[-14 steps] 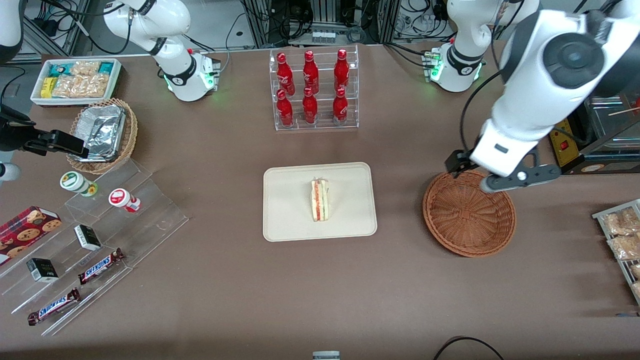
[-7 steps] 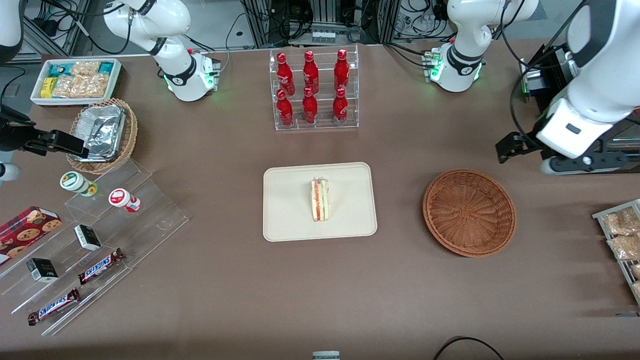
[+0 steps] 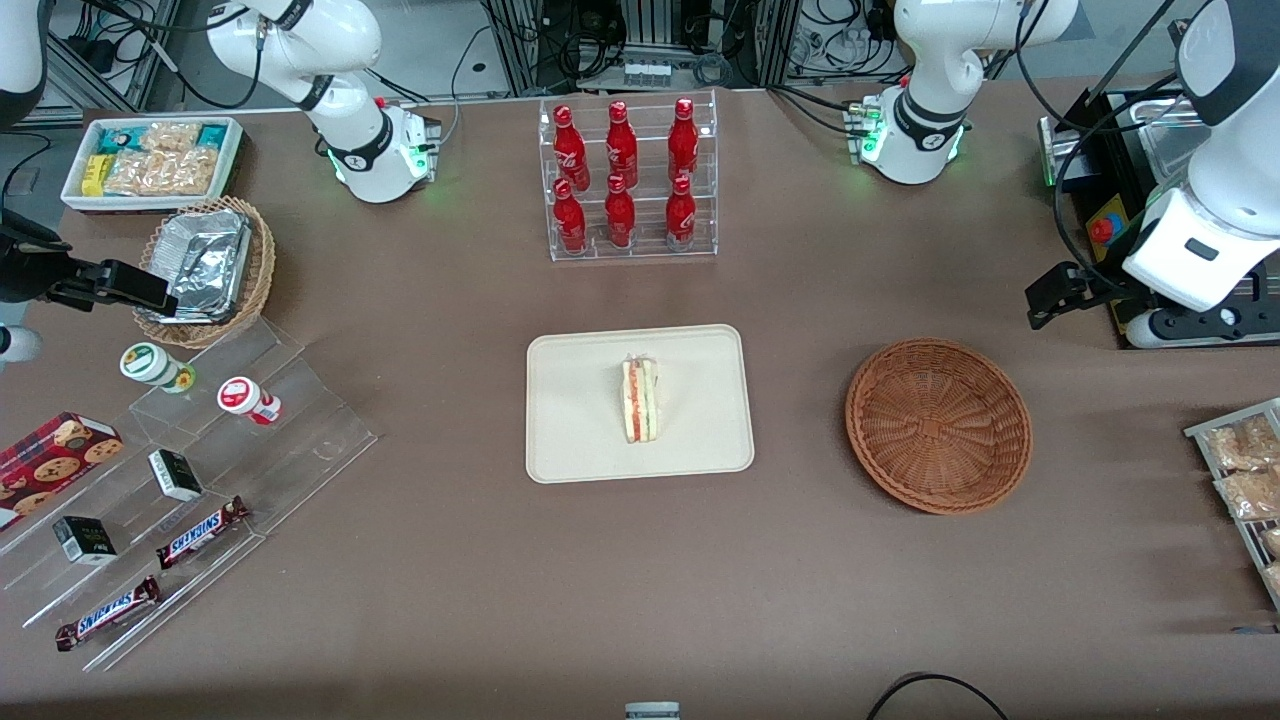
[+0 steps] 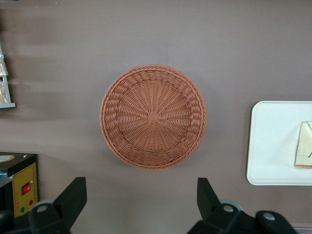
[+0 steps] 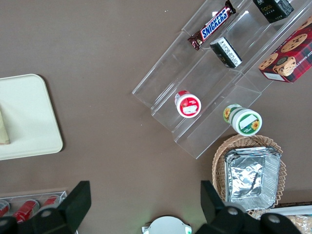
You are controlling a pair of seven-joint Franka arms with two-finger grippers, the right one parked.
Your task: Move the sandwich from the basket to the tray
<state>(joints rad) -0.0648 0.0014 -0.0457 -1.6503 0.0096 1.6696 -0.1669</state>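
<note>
The sandwich (image 3: 640, 400) lies in its clear wrap on the cream tray (image 3: 580, 420), near the tray's middle. In the left wrist view only one corner of the sandwich (image 4: 304, 152) shows on the tray (image 4: 273, 141). The reddish-brown wicker basket (image 3: 938, 425) stands beside the tray toward the working arm's end, with nothing in it (image 4: 153, 116). My left gripper (image 3: 1170, 325) hangs high above the table, farther from the front camera than the basket and nearer the working arm's end. It is open (image 4: 141, 200), with bare table between its fingers.
An acrylic rack of red bottles (image 3: 625, 180) stands farther back than the tray. A black and yellow box with a red button (image 3: 1100, 230) sits beside my gripper. Snack packets (image 3: 1240, 470) lie at the working arm's end. Acrylic steps (image 3: 200, 480) and a foil-filled basket (image 3: 205, 270) are at the parked arm's end.
My left arm has swung away from above the basket toward the working arm's end of the table. The sandwich, tray and basket have not moved.
</note>
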